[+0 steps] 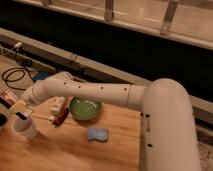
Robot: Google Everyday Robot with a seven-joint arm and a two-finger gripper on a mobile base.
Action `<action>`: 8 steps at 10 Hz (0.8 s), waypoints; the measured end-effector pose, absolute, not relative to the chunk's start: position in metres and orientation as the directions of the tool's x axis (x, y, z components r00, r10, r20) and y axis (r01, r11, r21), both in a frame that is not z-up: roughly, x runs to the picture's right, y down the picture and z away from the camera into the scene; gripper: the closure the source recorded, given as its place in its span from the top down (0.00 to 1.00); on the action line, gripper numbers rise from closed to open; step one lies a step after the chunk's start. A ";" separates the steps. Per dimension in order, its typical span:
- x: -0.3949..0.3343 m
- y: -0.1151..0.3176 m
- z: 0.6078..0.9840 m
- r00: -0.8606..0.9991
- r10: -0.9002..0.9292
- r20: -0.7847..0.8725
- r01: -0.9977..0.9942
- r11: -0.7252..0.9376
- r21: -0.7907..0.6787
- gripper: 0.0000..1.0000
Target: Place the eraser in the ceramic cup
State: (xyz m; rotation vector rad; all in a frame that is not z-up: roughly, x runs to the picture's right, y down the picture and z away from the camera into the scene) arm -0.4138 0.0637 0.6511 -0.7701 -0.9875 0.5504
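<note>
The white ceramic cup point(24, 128) stands on the wooden table point(75, 150) at the left. My gripper point(23, 106) is at the end of the white arm point(85, 92), right above the cup. It is shut on the eraser point(20, 109), a flat block with a pale face and a dark lower end. The eraser hangs over the cup's mouth, with its lower end at the rim.
A wide green bowl point(85, 108) sits mid-table. A wavy blue sponge point(97, 133) lies in front of it. A white-and-red item point(59, 111) lies between bowl and cup. A black cable point(12, 75) coils at the far left, and a dark wall runs behind the table.
</note>
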 end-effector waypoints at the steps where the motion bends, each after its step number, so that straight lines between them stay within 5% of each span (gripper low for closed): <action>1: -0.420 0.068 0.648 0.444 0.720 0.532 -0.054 0.615 -0.787 0.00; 8: -0.447 0.103 0.648 0.396 0.745 0.537 0.016 0.579 -0.815 0.00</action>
